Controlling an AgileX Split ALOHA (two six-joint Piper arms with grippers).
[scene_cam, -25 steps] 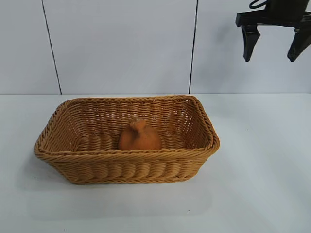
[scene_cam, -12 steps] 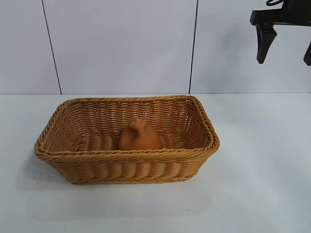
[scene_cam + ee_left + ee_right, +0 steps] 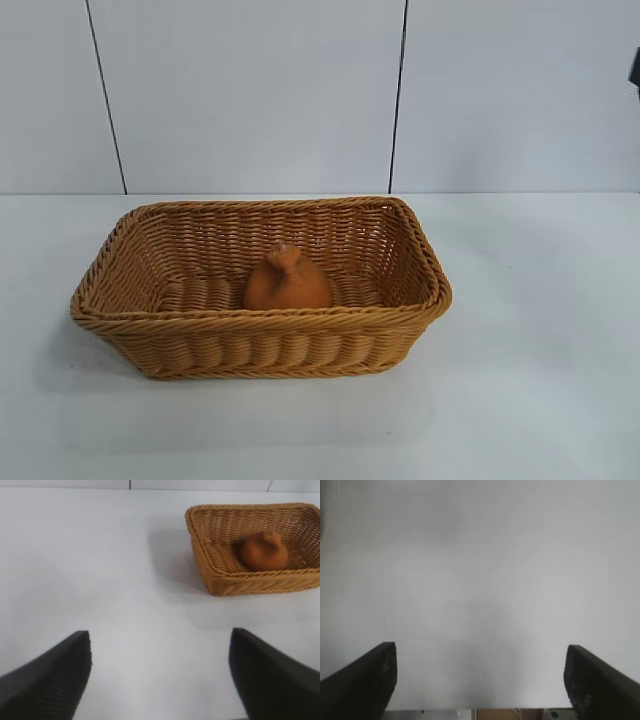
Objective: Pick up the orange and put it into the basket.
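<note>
The left gripper (image 3: 160, 675) hangs over bare white tabletop (image 3: 100, 570) well apart from the basket, its two black fingers (image 3: 50, 680) ribbed on their inner faces and spread wide with nothing between them. The table is a smooth, matte white surface, backed in the exterior view by a pale panelled wall (image 3: 250, 90) split by thin dark vertical seams. On it stands the basket (image 3: 260, 345), a rectangular wicker one of tan-golden strands woven in tight horizontal rows, its sides flaring outward to a thick braided rim. The orange (image 3: 287, 280) sits inside on the woven floor, against the near long wall and roughly midway along it; it is matte orange-brown, rough-skinned and dome-shaped, with a knobby pointed top that leans slightly, and it takes up only a small share of the basket's floor. Open floor lies on either side of the fruit, and the rim runs evenly along the right-hand end. Wide bare table surrounds the basket on all sides, with more on the right. The right gripper (image 3: 480, 680) points down at plain white table near that table's edge, its dark, rough-faced fingers (image 3: 365, 680) set far apart and holding nothing; in the exterior view only a dark sliver shows at the upper right border.
</note>
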